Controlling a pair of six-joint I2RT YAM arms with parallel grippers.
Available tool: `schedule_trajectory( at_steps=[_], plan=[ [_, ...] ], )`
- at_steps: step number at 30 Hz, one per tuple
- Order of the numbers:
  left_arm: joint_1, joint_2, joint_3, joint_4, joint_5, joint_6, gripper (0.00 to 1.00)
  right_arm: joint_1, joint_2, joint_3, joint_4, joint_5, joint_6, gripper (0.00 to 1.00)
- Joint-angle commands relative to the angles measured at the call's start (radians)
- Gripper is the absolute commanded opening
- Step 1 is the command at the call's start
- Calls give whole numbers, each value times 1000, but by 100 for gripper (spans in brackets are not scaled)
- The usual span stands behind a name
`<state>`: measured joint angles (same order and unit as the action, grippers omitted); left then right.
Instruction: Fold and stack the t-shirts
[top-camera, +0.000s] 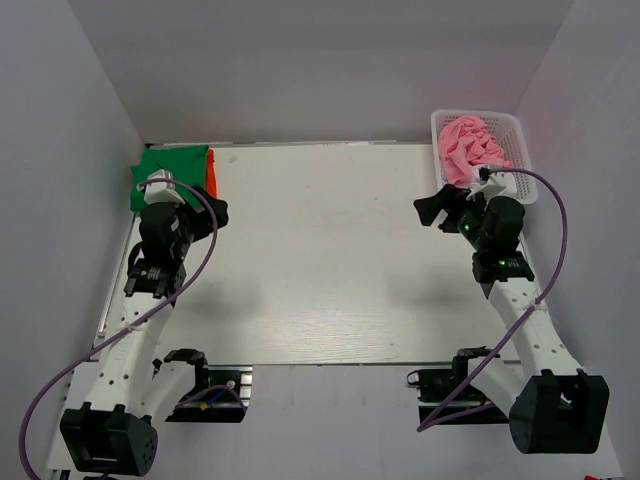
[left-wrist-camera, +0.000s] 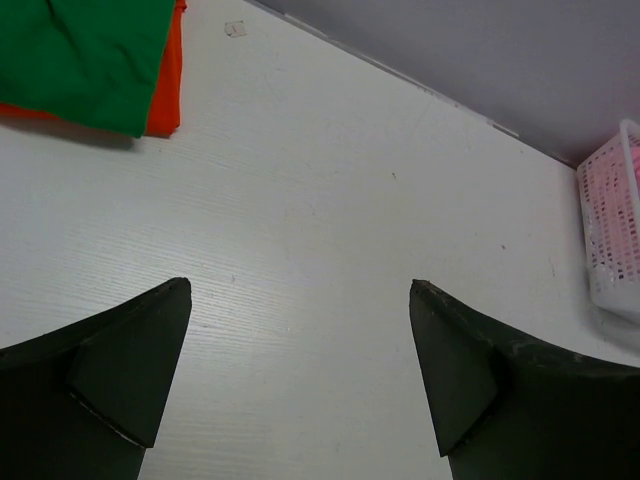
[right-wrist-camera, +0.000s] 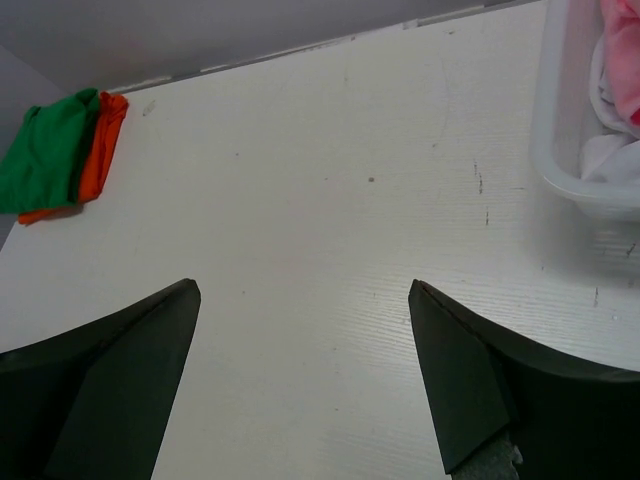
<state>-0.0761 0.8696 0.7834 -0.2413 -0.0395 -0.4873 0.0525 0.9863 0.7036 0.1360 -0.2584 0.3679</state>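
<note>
A folded green t-shirt (top-camera: 170, 166) lies on a folded orange t-shirt (top-camera: 211, 180) at the table's far left corner; both also show in the left wrist view, green (left-wrist-camera: 85, 55) and orange (left-wrist-camera: 165, 95). A crumpled pink t-shirt (top-camera: 470, 146) fills the white basket (top-camera: 515, 130) at the far right. White cloth (right-wrist-camera: 610, 155) lies in the basket beneath the pink t-shirt (right-wrist-camera: 625, 60). My left gripper (top-camera: 208, 213) is open and empty just near of the green-orange stack. My right gripper (top-camera: 435, 210) is open and empty, left of the basket, above bare table.
The white table (top-camera: 330, 260) is walled at the back and both sides. The basket's rim (right-wrist-camera: 560, 130) stands close to the right of my right gripper (right-wrist-camera: 305, 290). My left gripper (left-wrist-camera: 300, 290) looks over bare tabletop towards the basket (left-wrist-camera: 610, 240).
</note>
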Motion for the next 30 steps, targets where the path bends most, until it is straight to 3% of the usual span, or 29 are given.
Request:
schedule_trajectory(
  at_steps=[1,6,10,13,17,21,25,30],
  plan=[
    [-4,19,39,7,39,24,100,-2,-9,-32,40,-18,25,91],
    [-4,31,48,-13,-92,13,100,1,55,-3,43,-34,-46,91],
    [-4,40,48,-49,-117,13,100,1,175,105,-42,-27,-72,91],
    [-4,64,48,-58,-147,13,100,-5,287,241,-117,68,-81,91],
    [9,75,4,5,-149,-4,100,-17,460,466,-234,375,-47,91],
    [9,75,-35,45,-140,-4,100,-39,628,615,-372,424,-38,91],
    [9,85,-35,45,-131,15,100,-115,817,884,-562,462,8,91],
    [9,117,-35,68,-102,15,100,-138,966,1051,-644,520,29,91]
  ],
)
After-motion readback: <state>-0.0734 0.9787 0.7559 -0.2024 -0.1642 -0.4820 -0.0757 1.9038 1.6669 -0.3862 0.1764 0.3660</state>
